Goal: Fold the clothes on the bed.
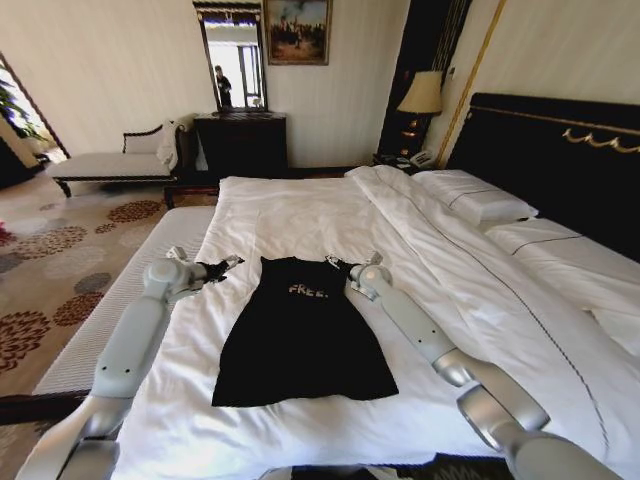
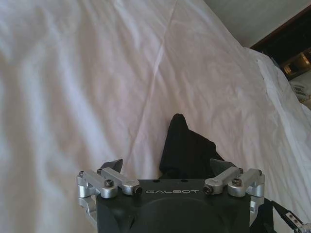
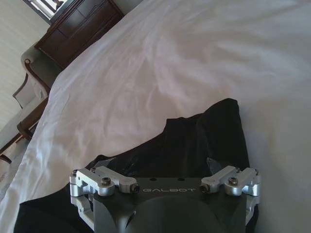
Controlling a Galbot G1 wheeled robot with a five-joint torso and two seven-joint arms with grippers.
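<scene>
A black T-shirt [image 1: 303,335] lies flat on the bed [image 1: 300,215], both sleeves already folded in. The left gripper [image 1: 222,266] is still short of it and the right gripper [image 1: 343,264] is at its shoulder. Wrist views show both spread open over fabric

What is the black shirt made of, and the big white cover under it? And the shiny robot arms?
The shirt looks like soft matte cloth, probably cotton: it lies limp and flat. The cover seems a smooth white woven fabric, with soft creases and a slight sheen. The arms look like silver painted metal or hard plastic; their glossy highlights leave it open.
</scene>
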